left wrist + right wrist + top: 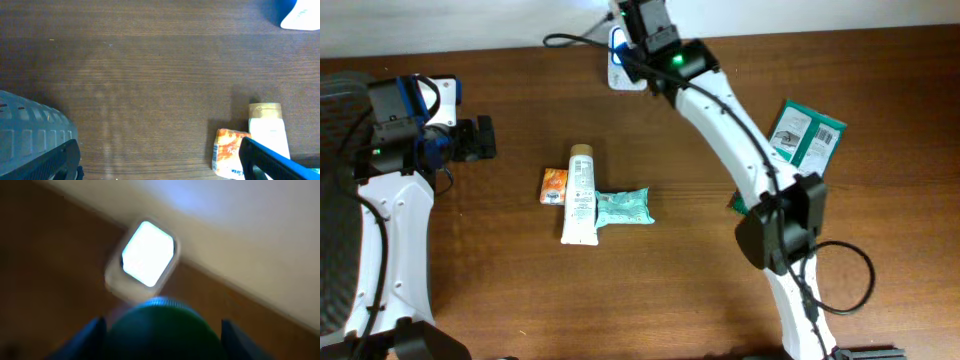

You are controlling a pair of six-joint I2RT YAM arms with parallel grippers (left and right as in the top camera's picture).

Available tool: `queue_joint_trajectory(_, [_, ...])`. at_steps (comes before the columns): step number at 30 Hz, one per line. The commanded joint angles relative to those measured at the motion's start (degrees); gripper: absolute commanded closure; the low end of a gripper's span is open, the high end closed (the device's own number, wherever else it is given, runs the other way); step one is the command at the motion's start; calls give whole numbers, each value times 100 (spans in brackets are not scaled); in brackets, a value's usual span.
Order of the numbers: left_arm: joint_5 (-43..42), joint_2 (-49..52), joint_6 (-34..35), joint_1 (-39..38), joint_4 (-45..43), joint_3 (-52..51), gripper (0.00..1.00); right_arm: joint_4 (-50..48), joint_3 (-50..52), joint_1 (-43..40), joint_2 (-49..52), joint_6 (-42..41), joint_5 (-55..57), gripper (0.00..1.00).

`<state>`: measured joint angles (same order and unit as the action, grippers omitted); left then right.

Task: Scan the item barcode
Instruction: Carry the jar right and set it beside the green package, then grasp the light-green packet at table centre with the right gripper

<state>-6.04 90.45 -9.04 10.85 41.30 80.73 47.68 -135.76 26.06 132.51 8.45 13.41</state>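
Note:
A dark green round item (162, 330) fills the bottom of the blurred right wrist view, and my right gripper (162, 341) is shut on it with a blue finger on each side. Just beyond it, the white scanner (148, 254) glows bright at the table's far edge. In the overhead view, my right gripper (632, 40) hangs over the scanner (618, 66), and the item is hidden under the arm. At the left of the table, my left gripper (482, 138) is open and holds nothing; in its own view the left gripper (160, 167) stands above bare wood.
An orange packet (553, 186), a white tube (581, 195) and a teal pouch (623, 207) lie together mid-table. A green box (807, 135) lies at the right beside my right arm. The orange packet (229, 152) sits to the right of my left gripper.

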Motion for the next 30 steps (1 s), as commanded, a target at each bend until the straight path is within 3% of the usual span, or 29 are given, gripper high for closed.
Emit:
queue_joint_trajectory(1, [-61, -13, -76, 20, -2, -7, 1, 1132, -15, -428, -7, -741, -428, 56])
queue_joint_trajectory(9, [-61, -13, -76, 20, -4, -7, 1, 1989, 0, -2402, 498, -1368, -1528, 56])
queue_joint_trajectory(15, [-61, -13, -76, 20, -2, -7, 1, 2277, 24, -2824, 1200, -1366, -1665, 55])
queue_joint_trajectory(17, [-61, -13, -76, 20, -4, -7, 1, 2380, 24, -2835, 1220, -1340, -1663, 44])
queue_joint_trajectory(19, [-61, -13, -76, 20, -2, -7, 1, 2479, 4, -2839, 1178, -1320, -1663, 2])
queue_joint_trajectory(23, [-61, -13, -76, 20, -2, -7, 1, 2568, -33, -2815, 339, -1327, -1812, 2])
queue_joint_trajectory(27, [-61, -13, -76, 20, -2, -7, 1, 3536, -31, -2361, -603, -1344, -3958, 2])
queue_joint_trajectory(30, [-61, -13, -76, 20, -2, -7, 1, 3654, 122, -1823, -433, -1338, -4207, 2])
